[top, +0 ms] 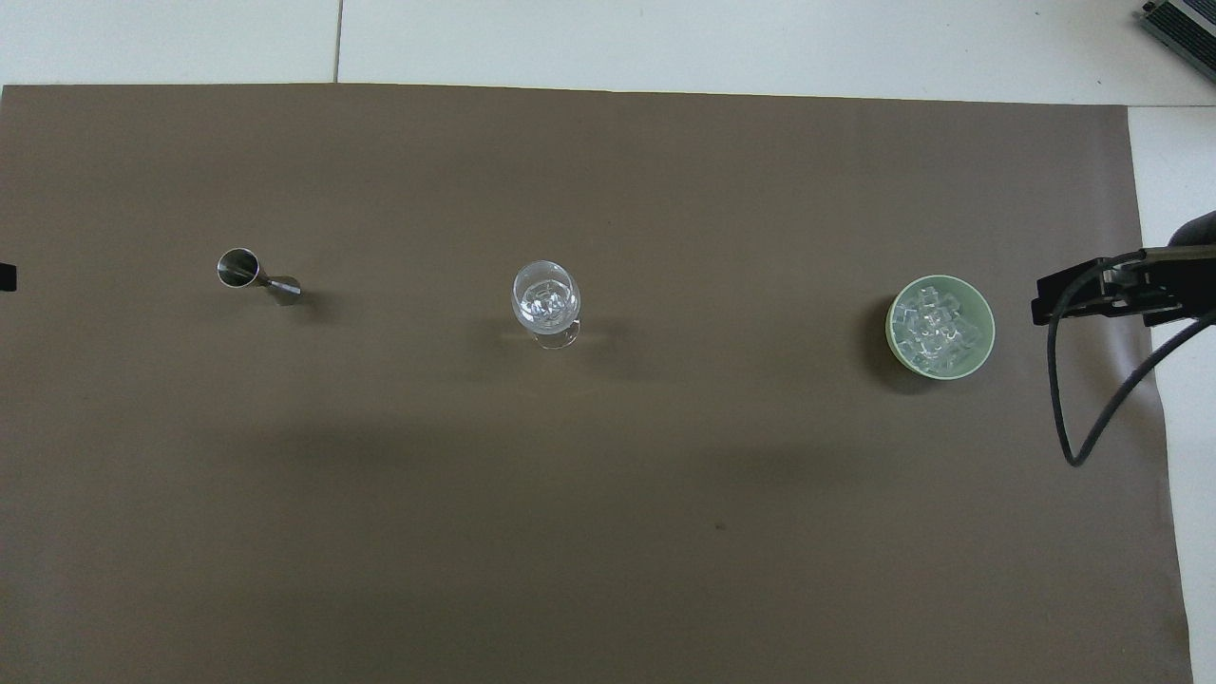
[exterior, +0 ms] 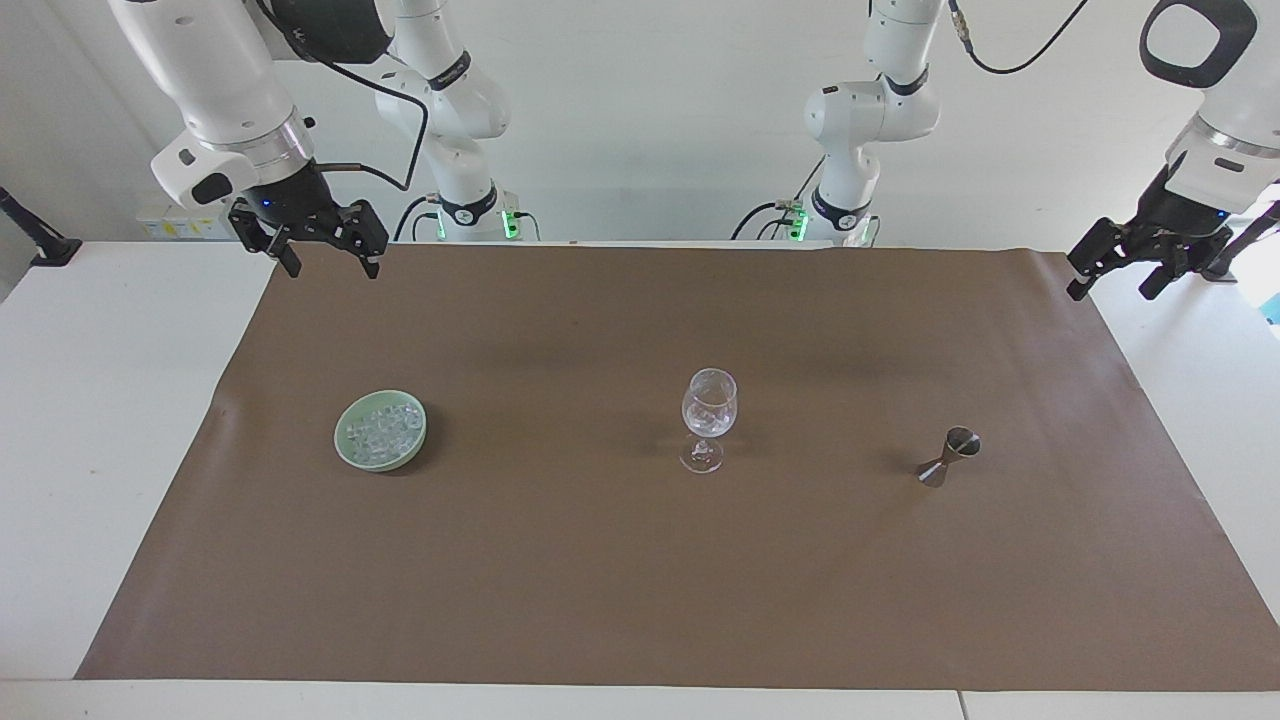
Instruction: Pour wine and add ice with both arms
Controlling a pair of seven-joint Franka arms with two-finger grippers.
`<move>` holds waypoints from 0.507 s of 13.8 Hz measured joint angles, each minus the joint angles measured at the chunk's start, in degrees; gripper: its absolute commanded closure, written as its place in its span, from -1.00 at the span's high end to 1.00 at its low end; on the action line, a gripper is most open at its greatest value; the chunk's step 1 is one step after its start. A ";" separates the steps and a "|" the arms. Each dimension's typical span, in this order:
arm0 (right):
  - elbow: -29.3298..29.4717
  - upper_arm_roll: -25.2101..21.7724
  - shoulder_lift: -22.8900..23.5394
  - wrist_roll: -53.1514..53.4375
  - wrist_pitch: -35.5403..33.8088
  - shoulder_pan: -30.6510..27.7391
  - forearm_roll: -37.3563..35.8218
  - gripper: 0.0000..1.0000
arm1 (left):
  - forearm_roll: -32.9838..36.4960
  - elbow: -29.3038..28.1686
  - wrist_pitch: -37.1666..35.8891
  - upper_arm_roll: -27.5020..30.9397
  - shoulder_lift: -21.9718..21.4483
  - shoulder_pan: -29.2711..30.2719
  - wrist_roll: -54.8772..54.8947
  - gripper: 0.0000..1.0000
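The ice (exterior: pixel 380 432) lay heaped in a green bowl (exterior: pixel 347 453) at the left of the facing frame, and a few cubes sat in the wine glass (exterior: pixel 709 408) at centre — a steel jigger (exterior: pixel 948 457) stood at the right, all on the brown mat (exterior: pixel 640 580) covering the counter (exterior: pixel 90 400). The right pincer (exterior: pixel 326 266) hung at upper left over the mat's corner, fingers spread and empty; the left pincer (exterior: pixel 1112 282) waited at upper right over the mat's edge, released too.

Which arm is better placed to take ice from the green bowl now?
Probably the right arm. Its right gripper hangs open at the ice bowl's end of the table, while the left gripper waits, open, at the jigger's end, with the wine glass between.
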 measured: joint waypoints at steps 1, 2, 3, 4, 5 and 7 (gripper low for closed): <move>0.03 -0.14 -0.06 0.00 0.00 -0.10 0.00 1.00 | 0.00 0.00 0.00 0.00 0.00 0.00 0.00 1.00; 0.06 -0.37 -0.23 0.00 0.01 -0.15 0.00 1.00 | 0.00 0.00 0.00 0.00 0.00 0.00 0.00 1.00; 0.12 -0.59 -0.53 0.00 0.01 -0.18 0.00 1.00 | 0.00 0.00 0.00 0.00 0.00 0.00 0.00 1.00; 0.19 -0.69 -0.89 0.00 0.01 -0.22 0.00 1.00 | 0.00 0.00 0.00 0.00 0.00 0.00 0.00 1.00; 0.21 -0.73 -1.31 0.00 0.01 -0.26 0.00 1.00 | 0.00 0.00 0.00 0.00 0.00 0.00 0.00 1.00; 0.22 -0.97 -1.87 0.00 0.01 -0.31 0.00 1.00 | 0.00 0.00 0.00 0.00 0.00 0.00 0.00 1.00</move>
